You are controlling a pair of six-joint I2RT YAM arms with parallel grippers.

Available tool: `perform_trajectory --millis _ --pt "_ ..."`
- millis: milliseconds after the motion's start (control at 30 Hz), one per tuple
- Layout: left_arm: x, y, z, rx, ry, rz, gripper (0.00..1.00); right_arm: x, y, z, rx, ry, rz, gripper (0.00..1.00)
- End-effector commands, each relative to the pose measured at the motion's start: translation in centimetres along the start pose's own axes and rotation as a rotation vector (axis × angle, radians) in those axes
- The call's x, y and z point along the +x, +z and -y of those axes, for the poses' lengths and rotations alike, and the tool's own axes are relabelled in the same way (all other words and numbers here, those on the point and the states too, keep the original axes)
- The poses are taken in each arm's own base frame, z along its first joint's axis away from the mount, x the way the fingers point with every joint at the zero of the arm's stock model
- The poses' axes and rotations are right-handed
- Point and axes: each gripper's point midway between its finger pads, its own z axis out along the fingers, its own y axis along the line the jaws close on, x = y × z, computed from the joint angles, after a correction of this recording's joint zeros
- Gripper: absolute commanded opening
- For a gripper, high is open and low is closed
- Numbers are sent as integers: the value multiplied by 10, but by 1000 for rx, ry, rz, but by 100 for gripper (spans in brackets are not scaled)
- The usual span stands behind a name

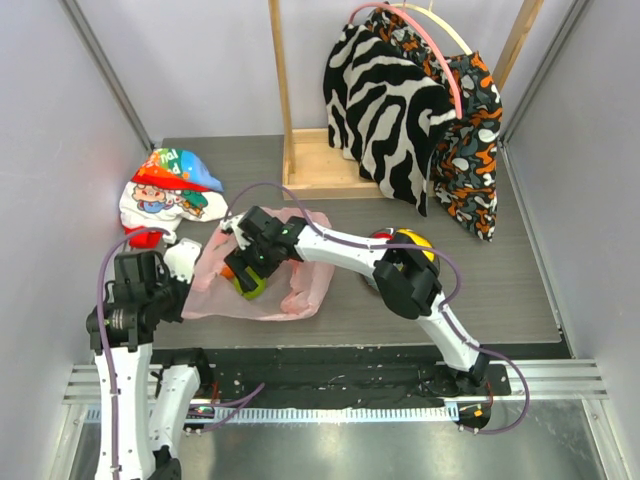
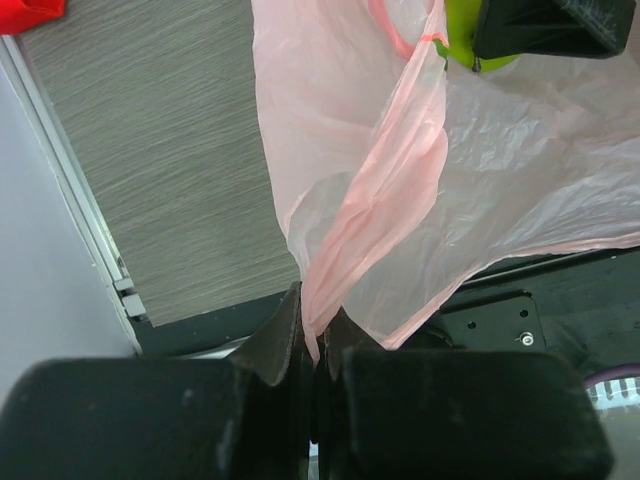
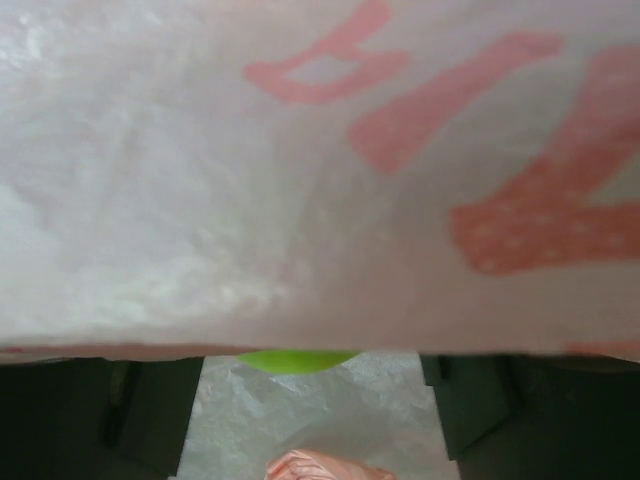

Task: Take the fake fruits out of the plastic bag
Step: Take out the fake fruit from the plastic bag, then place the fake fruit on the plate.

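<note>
The pink plastic bag (image 1: 285,285) lies crumpled on the table, left of centre. My left gripper (image 1: 186,262) is shut on a gathered edge of the bag (image 2: 345,230), the film pinched between its fingers (image 2: 280,335). My right gripper (image 1: 252,262) reaches into the bag's mouth with its jaws apart. A green fruit (image 1: 250,287) lies just under it, with an orange piece (image 1: 228,271) beside it. In the right wrist view the bag's film (image 3: 300,170) covers most of the frame. Only a sliver of the green fruit (image 3: 297,360) shows, between the fingers (image 3: 150,415) and touching neither. A red fruit (image 1: 380,236) and a yellow-orange fruit (image 1: 417,241) lie outside the bag by the right arm.
A cartoon-printed white bag (image 1: 165,190) lies at the back left, with something red at its near edge (image 2: 25,12). A wooden rack (image 1: 300,165) with zebra-print and orange-patterned fabric (image 1: 400,110) stands at the back. Walls close in both sides. The table's near edge (image 2: 200,325) is close to the left gripper.
</note>
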Motion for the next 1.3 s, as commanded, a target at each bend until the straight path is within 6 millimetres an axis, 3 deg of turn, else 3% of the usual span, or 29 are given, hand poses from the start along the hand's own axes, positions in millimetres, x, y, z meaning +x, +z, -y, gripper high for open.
perform_trajectory --millis 0,67,100,133,200,233,300,333,400,433,467,533,567,600,667,733,767,800,833,933,1033,1133,1267 --pt "-15 -6 -2 -6 -36 48 0 -33 -9 -9 -18 -29 86 72" --pt "-17 -6 -2 -5 -39 52 0 -40 -17 -10 -28 -62 102 63" --pt "-20 -6 -3 -5 -39 65 0 -44 -22 -14 -58 -80 109 53" --pt "-21 -4 -3 -3 -43 64 0 -52 -37 -14 -66 -94 133 47" --pt "-28 -2 -4 0 -44 83 0 -50 -52 -17 -114 -134 128 34" --pt "-30 -1 -4 2 -47 87 0 -57 -71 -20 -124 -149 154 31" --pt "-36 1 -5 11 -54 98 0 -50 -90 -16 -158 -176 149 28" --pt "-38 2 -5 13 -54 101 0 -54 -114 -21 -172 -194 175 28" --pt "-43 4 -7 14 -57 111 0 -45 -134 -19 -206 -234 175 28" --pt "-44 5 -6 18 -56 111 0 -51 -167 -28 -215 -276 228 28" --pt "-47 6 -8 13 -56 117 0 -42 -175 -24 -212 -297 226 28" --pt "-48 9 -9 17 -56 109 0 -38 -204 -27 -215 -383 263 29" --pt "-50 10 -10 15 -52 111 0 -34 -229 -28 -198 -417 294 29" --pt "-51 11 -11 13 -53 111 0 -29 -239 -25 -179 -467 299 30" --pt "-52 13 -14 5 -56 109 0 -7 -262 -16 -136 -498 279 31" --pt "-54 15 -15 3 -65 111 0 16 -271 15 -35 -547 228 31" --pt "-55 16 -15 3 -66 118 0 40 -266 28 -19 -561 171 32" --pt "-56 15 -15 2 -68 121 0 49 -278 41 21 -583 169 32" --pt "-56 17 -15 7 -68 116 0 75 -271 52 19 -661 91 33" --pt "-58 16 -16 4 -71 120 0 118 -266 79 62 -742 -48 34" --pt "-61 14 -15 10 -68 122 0 143 -255 103 70 -816 -164 33" --pt "-57 13 -15 10 -66 106 0 148 -245 128 110 -866 -223 33" --pt "-52 12 -11 16 -68 103 0 138 -239 150 139 -846 -217 33"
